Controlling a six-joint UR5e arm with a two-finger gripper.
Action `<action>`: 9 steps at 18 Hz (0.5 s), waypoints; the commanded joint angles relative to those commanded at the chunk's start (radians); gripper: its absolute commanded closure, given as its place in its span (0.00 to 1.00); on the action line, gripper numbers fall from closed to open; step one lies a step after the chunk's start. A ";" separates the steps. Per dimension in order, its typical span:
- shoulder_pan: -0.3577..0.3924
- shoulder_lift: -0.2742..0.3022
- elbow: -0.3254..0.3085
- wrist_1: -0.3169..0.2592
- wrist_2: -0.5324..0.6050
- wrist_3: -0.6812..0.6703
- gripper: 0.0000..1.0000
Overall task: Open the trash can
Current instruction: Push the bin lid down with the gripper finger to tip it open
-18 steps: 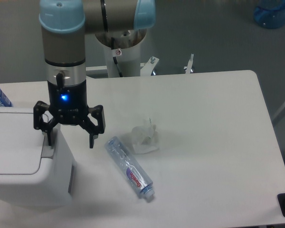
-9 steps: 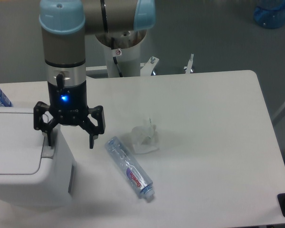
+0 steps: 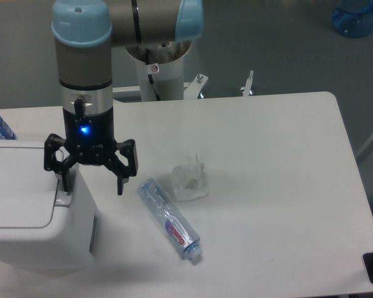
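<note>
Gripper (image 3: pixel 92 186) is spread wide, holding nothing. One finger (image 3: pixel 64 180) points down onto the grey push tab (image 3: pixel 62 200) at the right end of the trash can lid; the other finger (image 3: pixel 120 180) hangs off past the can's right side, over the table (image 3: pixel 267 186). Can't tell for sure if the tip is touching the tab or sitting just above it (no visible gap from this angle).

Trash can (image 3: pixel 31 208) sits at the left front edge of the table, partly out of frame, lid (image 3: pixel 18 186) flat and closed.

Step in hand, as I read it: pressing the tab to release the lid. Lid not yet open.

Next move probably calls for a straight downward push with that one finger, kept centred on the tab so it doesn't slide off the edge, then lifting clear so the lid can swing up without hitting the wrist.

Nearby but apart from the can: clear plastic bottle (image 3: pixel 171 220) lying on its side, crumpled clear plastic wrap (image 3: pixel 189 180) just beyond it.
</note>
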 joint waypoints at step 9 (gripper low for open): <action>0.002 0.009 0.021 0.002 0.002 0.012 0.00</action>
